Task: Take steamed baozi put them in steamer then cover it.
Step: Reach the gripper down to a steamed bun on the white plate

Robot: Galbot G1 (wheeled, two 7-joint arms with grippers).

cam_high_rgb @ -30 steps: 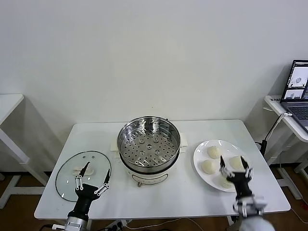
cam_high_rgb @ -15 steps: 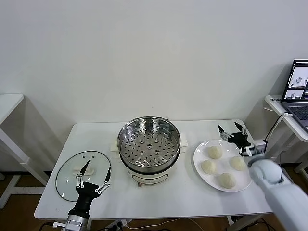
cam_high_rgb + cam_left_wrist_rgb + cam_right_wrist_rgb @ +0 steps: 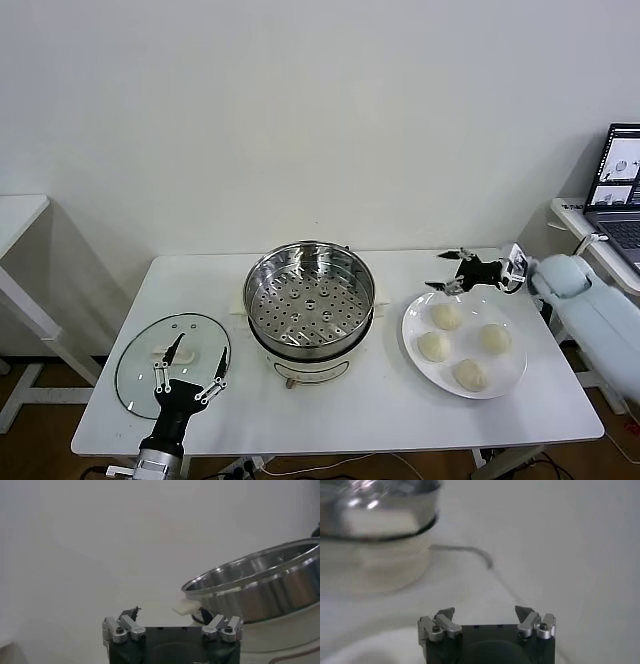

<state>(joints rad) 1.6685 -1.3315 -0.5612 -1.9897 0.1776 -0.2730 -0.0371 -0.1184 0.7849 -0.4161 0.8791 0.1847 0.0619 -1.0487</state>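
Several cream-white baozi lie on a white plate at the right of the table. The steel steamer stands empty on its cream pot base at the middle; it also shows in the left wrist view and the right wrist view. The glass cover lies flat at the left. My right gripper is open and empty, held above the table just behind the plate. My left gripper is open and empty over the cover's near edge.
A laptop sits on a side table at the far right. Another white table stands at the far left. The table has bare surface in front of the pot.
My right arm has swung from the plate's near side to its far side and now reaches in from the right. The left gripper has stayed put.
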